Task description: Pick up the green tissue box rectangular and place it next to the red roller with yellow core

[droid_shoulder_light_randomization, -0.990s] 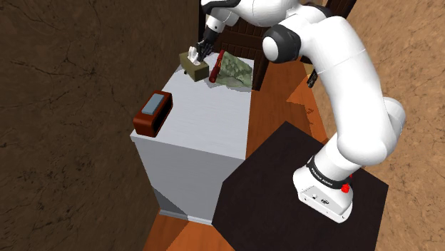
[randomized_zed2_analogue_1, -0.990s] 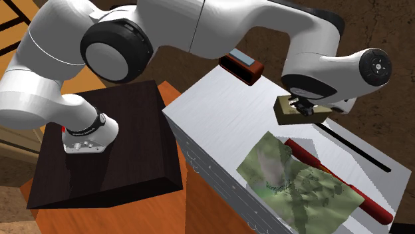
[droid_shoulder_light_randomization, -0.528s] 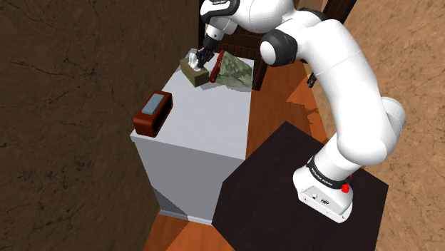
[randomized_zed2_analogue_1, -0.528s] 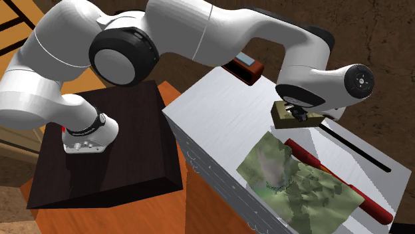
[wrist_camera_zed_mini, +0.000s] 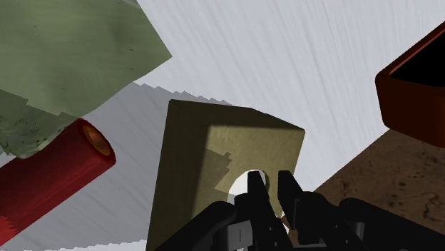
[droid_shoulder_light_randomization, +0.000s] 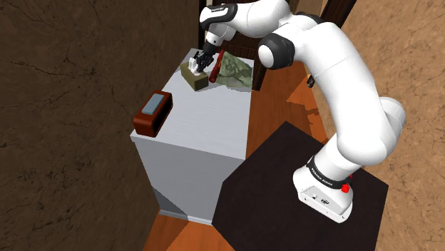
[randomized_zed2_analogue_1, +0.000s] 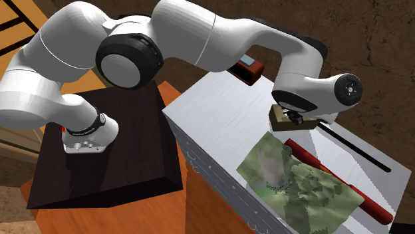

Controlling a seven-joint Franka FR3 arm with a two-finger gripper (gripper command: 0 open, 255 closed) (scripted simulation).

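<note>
Dark red box (droid_shoulder_light_randomization: pixel 152 113): sitting at the desk's (droid_shoulder_light_randomization: pixel 207 125) near left edge. Olive-green tissue box (droid_shoulder_light_randomization: pixel 192 75): being held tilted over the far end, just left of the red roller (wrist_camera_zed_mini: pixel 53 178). Gripper (wrist_camera_zed_mini: pixel 269 187): being pinched narrow on the tissue box's top opening. Green crumpled sheet (droid_shoulder_light_randomization: pixel 237 70): being draped over the roller, far right.

Exterior views opposed, sharing table (droid_shoulder_light_randomization: pixel 205 120), wrist close
</note>
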